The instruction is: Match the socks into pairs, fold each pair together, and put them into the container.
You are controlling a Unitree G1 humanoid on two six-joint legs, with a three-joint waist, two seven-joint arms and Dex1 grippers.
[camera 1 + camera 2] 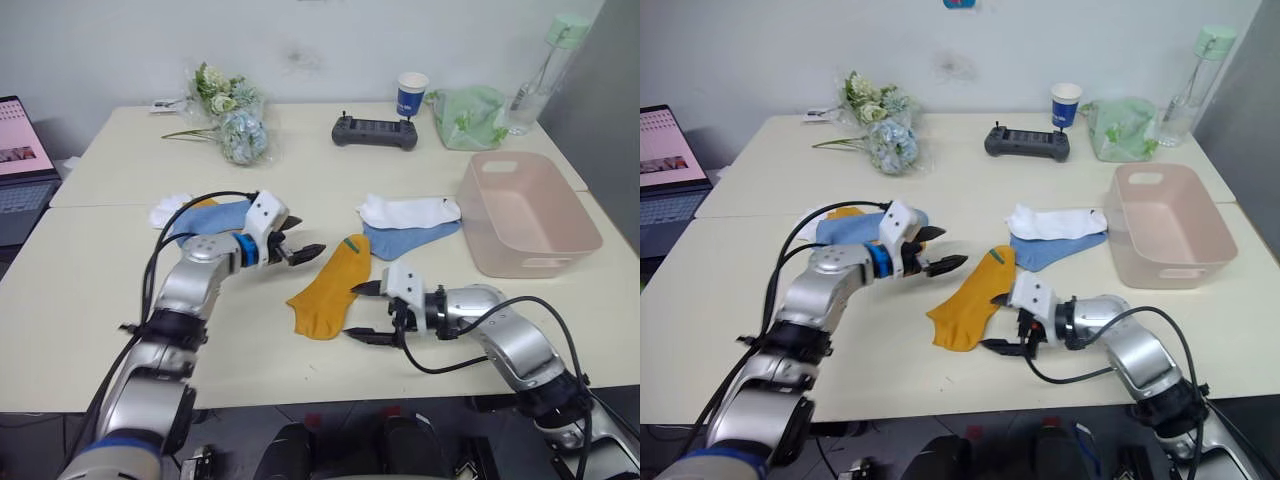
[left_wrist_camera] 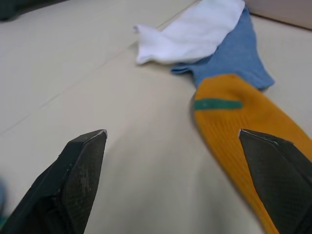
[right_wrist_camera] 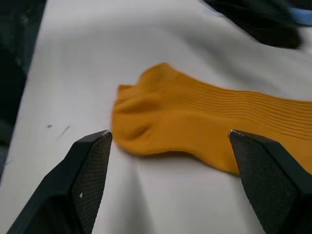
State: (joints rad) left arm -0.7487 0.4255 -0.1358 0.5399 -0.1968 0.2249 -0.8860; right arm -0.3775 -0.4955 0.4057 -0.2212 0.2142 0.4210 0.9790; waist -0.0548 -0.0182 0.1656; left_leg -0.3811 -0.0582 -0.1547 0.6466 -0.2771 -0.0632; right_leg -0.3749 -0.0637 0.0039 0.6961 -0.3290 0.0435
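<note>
Table (image 1: 90, 300): cream surface carried six socks, none yet paired.
Container (image 1: 530, 215): pink basket sat empty at 3 o'clock.
Mustard sock (image 1: 330, 285): lay flat at centre, between both arms.
Second mustard sock (image 1: 845, 212): tucked under a blue sock (image 1: 855, 228) at 10 o'clock.
Right claw (image 1: 366, 312): spread wide at the cuff.
Left claw (image 1: 296, 250): spread beside the toe.
Technique: likely pinch one edge cleanly and avoid dragging the fabric.

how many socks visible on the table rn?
6: mustard sock flat between the grippers; white on blue beside the basket; white, mustard, blue behind the left arm.
</note>
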